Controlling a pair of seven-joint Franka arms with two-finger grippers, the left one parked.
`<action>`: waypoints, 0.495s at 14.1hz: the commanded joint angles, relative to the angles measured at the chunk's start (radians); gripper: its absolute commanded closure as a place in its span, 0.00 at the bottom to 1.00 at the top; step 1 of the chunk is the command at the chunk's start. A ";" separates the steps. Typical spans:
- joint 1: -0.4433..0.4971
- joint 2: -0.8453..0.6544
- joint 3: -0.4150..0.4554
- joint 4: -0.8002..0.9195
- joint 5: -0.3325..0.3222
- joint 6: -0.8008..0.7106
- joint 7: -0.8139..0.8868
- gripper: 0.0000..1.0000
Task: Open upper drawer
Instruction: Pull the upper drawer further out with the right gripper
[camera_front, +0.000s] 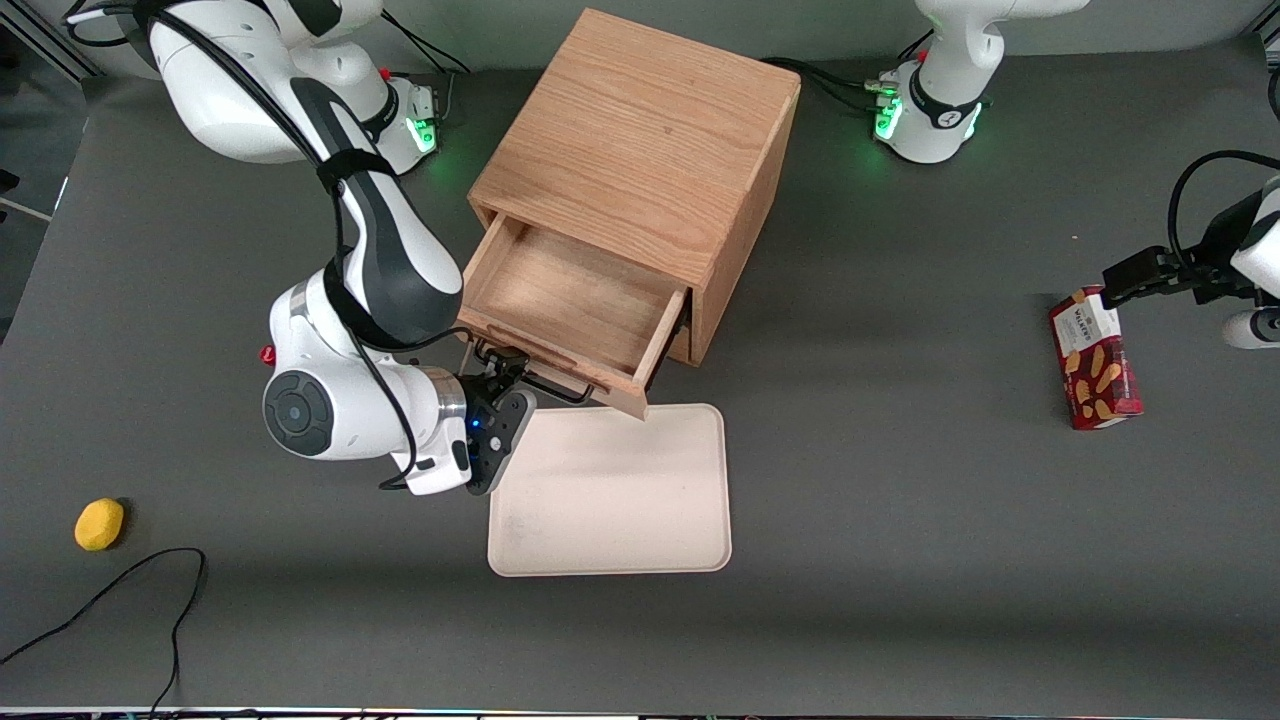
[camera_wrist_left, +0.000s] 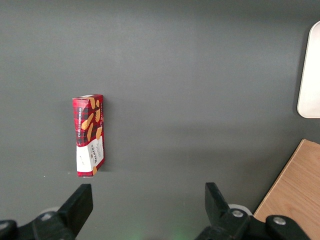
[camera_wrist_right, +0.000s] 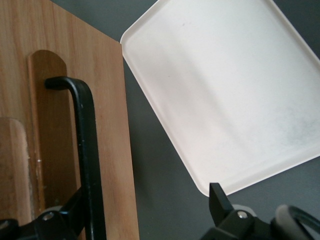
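Observation:
The upper drawer (camera_front: 575, 300) of the oak cabinet (camera_front: 640, 140) stands pulled out toward the front camera, showing its shallow bare wooden inside. Its thin black wire handle (camera_front: 548, 386) runs along the drawer front (camera_wrist_right: 112, 125). My right gripper (camera_front: 505, 375) is at the handle's end nearer the working arm, just in front of the drawer. In the right wrist view the gripper (camera_wrist_right: 147, 205) is open, fingers wide apart. One finger sits against the handle (camera_wrist_right: 85, 150). The other fingertip (camera_wrist_right: 219, 199) hangs over the table by the tray's corner. Nothing is clamped.
A flat cream tray (camera_front: 610, 490) lies on the table just nearer the camera than the drawer, almost touching its corner. A yellow lump (camera_front: 99, 524) and a black cable (camera_front: 150, 590) lie toward the working arm's end. A red biscuit box (camera_front: 1095, 360) lies toward the parked arm's end.

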 joint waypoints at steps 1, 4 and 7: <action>-0.015 0.046 0.003 0.063 0.012 -0.006 -0.027 0.00; -0.021 0.061 0.003 0.086 0.012 -0.005 -0.038 0.00; -0.028 0.072 0.003 0.100 0.012 -0.005 -0.041 0.00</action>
